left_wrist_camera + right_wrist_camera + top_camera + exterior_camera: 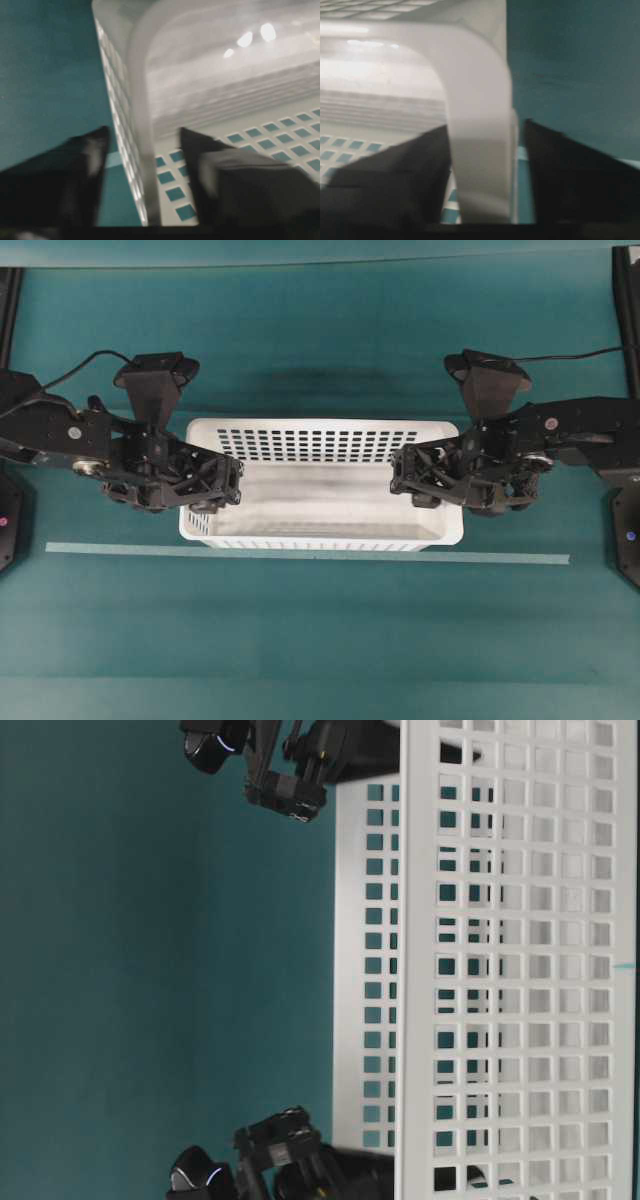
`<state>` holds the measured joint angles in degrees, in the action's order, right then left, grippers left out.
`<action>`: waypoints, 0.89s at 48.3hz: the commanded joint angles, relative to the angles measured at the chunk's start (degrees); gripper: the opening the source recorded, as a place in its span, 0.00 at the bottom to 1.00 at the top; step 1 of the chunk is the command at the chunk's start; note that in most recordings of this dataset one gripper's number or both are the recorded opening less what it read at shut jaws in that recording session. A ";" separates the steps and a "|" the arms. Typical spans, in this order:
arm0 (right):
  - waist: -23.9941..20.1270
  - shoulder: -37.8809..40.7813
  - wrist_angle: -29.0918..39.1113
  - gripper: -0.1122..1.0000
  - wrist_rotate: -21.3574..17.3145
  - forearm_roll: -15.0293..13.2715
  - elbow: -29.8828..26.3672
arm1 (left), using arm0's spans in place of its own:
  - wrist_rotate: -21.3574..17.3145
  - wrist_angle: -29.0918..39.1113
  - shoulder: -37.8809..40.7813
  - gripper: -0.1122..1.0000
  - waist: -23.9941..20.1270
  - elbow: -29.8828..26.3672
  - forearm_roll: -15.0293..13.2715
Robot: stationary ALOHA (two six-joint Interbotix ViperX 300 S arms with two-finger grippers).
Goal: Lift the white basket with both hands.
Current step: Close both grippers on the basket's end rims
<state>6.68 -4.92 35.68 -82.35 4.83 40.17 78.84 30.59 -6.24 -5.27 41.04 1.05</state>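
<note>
The white basket (320, 426) stands on the teal table, long side across the overhead view. My left gripper (226, 486) straddles its left short wall: in the left wrist view one finger is outside and one inside the rim (140, 125), with gaps on both sides of the left gripper (142, 165). My right gripper (404, 478) straddles the right short wall; there the rolled rim (480, 125) sits between the jaws of the right gripper (485, 165), the inner finger (410, 170) close against it and a narrow gap at the outer one. The basket (520, 960) fills the right half of the table-level view.
A pale tape strip (300, 553) runs across the table just in front of the basket. Black arm bases stand at the far left (8, 520) and far right (628, 535) edges. Teal cloth surrounds the basket on all sides.
</note>
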 commanded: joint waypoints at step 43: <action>1.05 0.62 -1.49 0.29 2.81 1.58 -0.62 | -2.20 -0.18 -0.18 0.12 -0.26 -1.58 0.18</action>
<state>7.47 -4.83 34.72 -80.42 6.50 40.08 77.61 30.76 -6.06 -5.45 40.87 1.05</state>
